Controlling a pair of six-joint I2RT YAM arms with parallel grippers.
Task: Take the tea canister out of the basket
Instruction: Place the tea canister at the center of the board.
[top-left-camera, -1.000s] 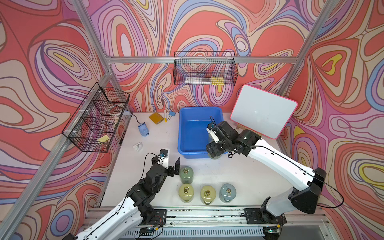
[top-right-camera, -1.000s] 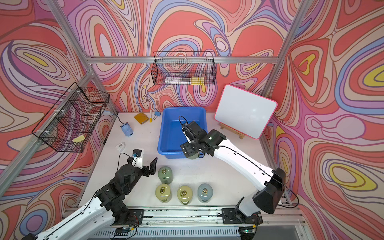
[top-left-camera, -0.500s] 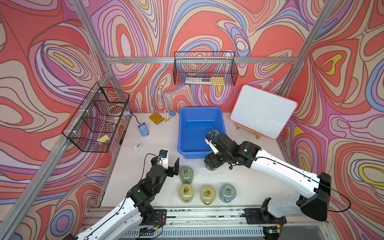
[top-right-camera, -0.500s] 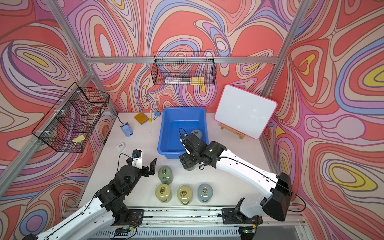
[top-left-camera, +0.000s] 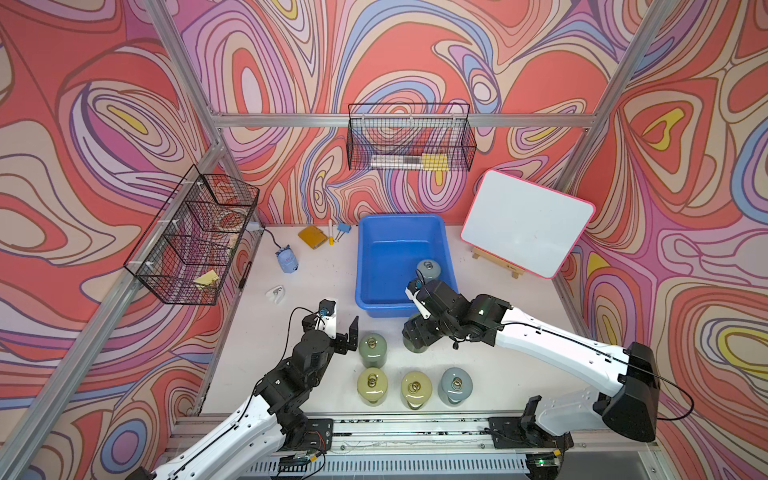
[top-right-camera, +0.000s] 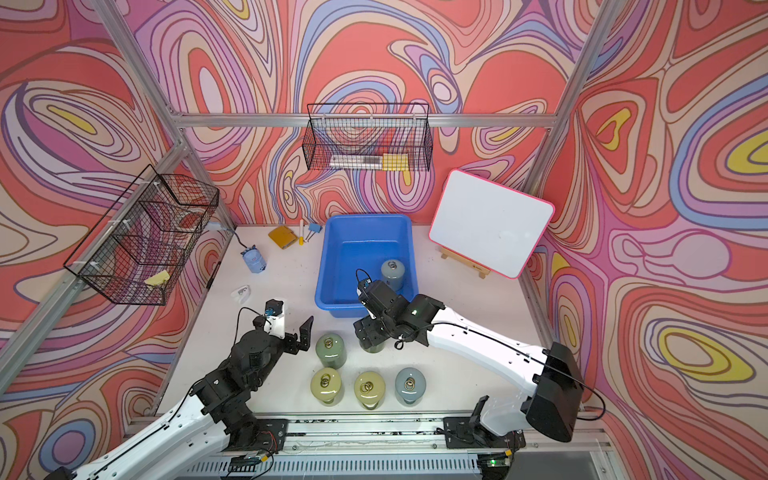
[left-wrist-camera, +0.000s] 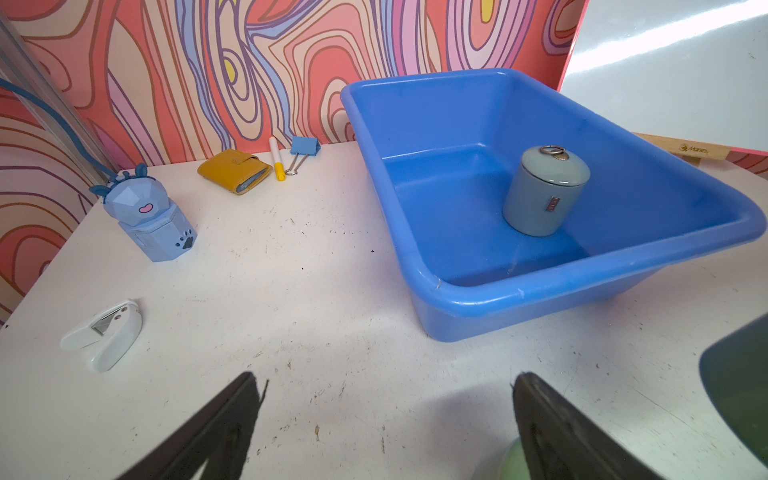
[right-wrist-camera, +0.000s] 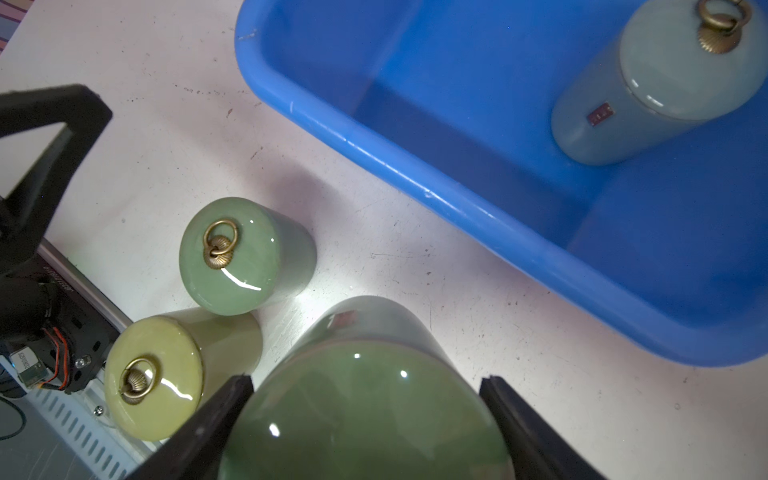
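Note:
The basket (top-left-camera: 362, 266) (top-right-camera: 328, 257) is a bright-blue tub at the back middle of the table. A grey-blue tea canister (top-left-camera: 428, 270) (top-right-camera: 392, 272) (left-wrist-camera: 544, 195) (right-wrist-camera: 648, 95) stands upright in its near right corner. My right gripper (top-left-camera: 415, 332) (right-wrist-camera: 365, 415) is shut on a dark green tea canister (top-left-camera: 417, 345) (top-right-camera: 372, 344) (right-wrist-camera: 365, 399), outside the basket, just in front of its near rim (right-wrist-camera: 457, 195) and low over the table. My left gripper (top-left-camera: 344, 332) (left-wrist-camera: 384, 399) stands open and holds nothing, beside a green canister (top-left-camera: 372, 349).
Several canisters stand on the table in front: green (top-right-camera: 330, 349), two yellow-green (top-left-camera: 372, 384) (top-left-camera: 415, 388), grey-blue (top-left-camera: 456, 384). A whiteboard (top-left-camera: 528, 224) leans at the back right. A blue sharpener (left-wrist-camera: 153, 216), wallet (left-wrist-camera: 235, 170), marker, clip and white punch (left-wrist-camera: 104, 332) lie left. Wire baskets hang on the walls.
My right arm has carried the dark green canister from over the basket's near rim out to the table in front of it. The grey-blue canister inside now shows. The left arm has stayed put.

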